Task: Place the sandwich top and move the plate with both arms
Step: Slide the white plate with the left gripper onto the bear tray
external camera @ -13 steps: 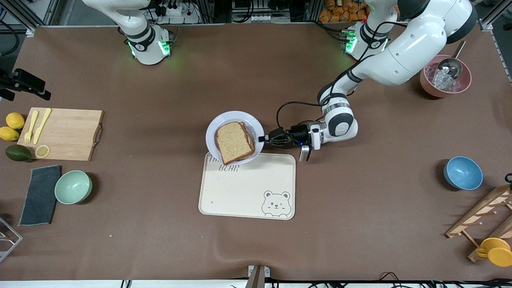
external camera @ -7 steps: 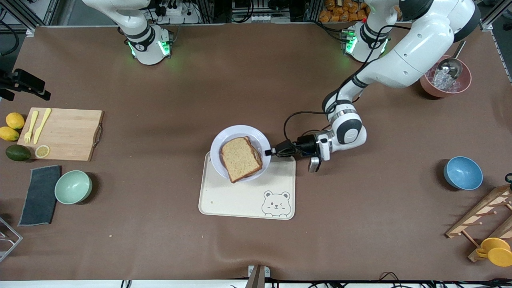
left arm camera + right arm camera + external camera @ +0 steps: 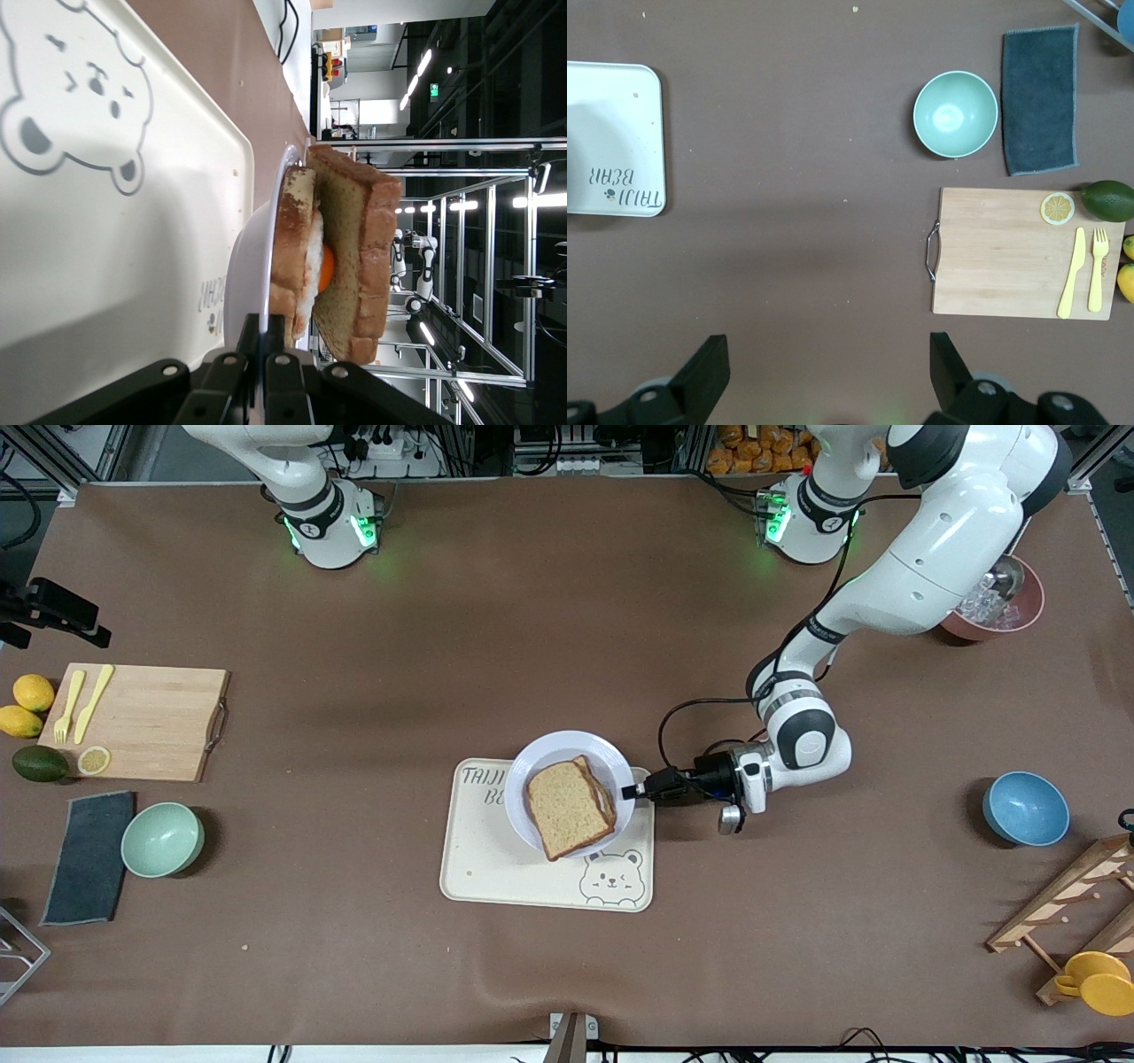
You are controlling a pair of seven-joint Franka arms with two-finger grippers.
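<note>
Sandwich top [image 3: 565,807], a soft brown bread slice, already caps the egg sandwich on the plate [image 3: 544,756], which hangs over the tray [image 3: 496,877], covering the tray's corner toward the robots and the left arm's end. The left gripper [image 3: 634,791] is clamped tight on the plate's rim at about three o'clock as seen from the front camera; the left wrist view shows the rim [image 3: 251,266] pinched between the jaws, the sandwich [image 3: 354,257] and its egg [image 3: 326,266] riding close above the fingers. The right gripper [image 3: 824,372] hovers spread wide and empty, high over bare table beside the cutting board [image 3: 1010,252]; that arm waits.

The plate looks stiff, smooth and probably slippery, so a one-sided rim pinch invites tilting. The bread is light and crumbly and could slide off. A second hold at nine o'clock would likely steady it.

Compared with a second ago, the plate has travelled toward the front camera and the left arm's end: it then reached less far over the tray's edge nearest the robots and hid most of the lettering [image 3: 482,785], part of which now shows. The left arm has swung with it.
</note>
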